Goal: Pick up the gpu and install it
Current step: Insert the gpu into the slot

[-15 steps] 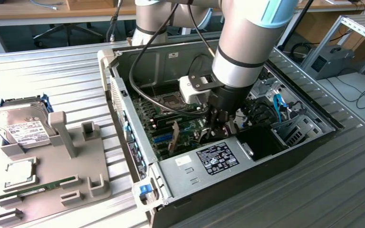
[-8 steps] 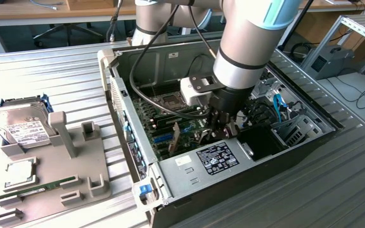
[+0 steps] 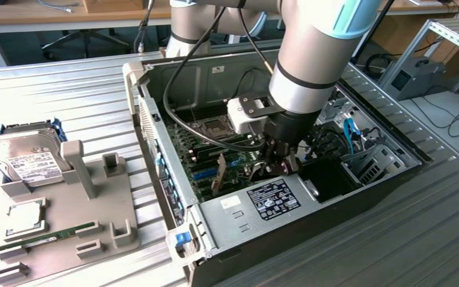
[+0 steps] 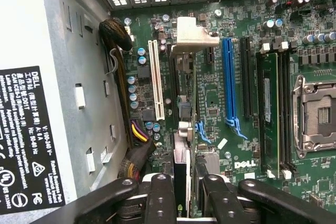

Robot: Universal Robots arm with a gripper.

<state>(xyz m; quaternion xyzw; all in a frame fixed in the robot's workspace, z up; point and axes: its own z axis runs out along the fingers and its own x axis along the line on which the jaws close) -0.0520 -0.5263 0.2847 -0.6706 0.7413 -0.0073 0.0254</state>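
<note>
Dark gpu (image 4: 181, 174) is standing on edge over the green motherboard (image 4: 215, 98) inside the open PC case (image 3: 389, 149), just beside the white slot (image 4: 156, 80), with the end effector (image 4: 184, 195) clamped on its top edge.

Gpu (image 4: 181, 129) edge-on inside computer case (image 3: 389, 173)

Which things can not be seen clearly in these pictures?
- Exterior view: the tool tip, sunk in the computer case; the arm hides it.
- Wrist view: the gpu, seen edge-on; its lower end is behind the tool fingers.
- Both views: whether the gpu is seated in its slot.
</note>
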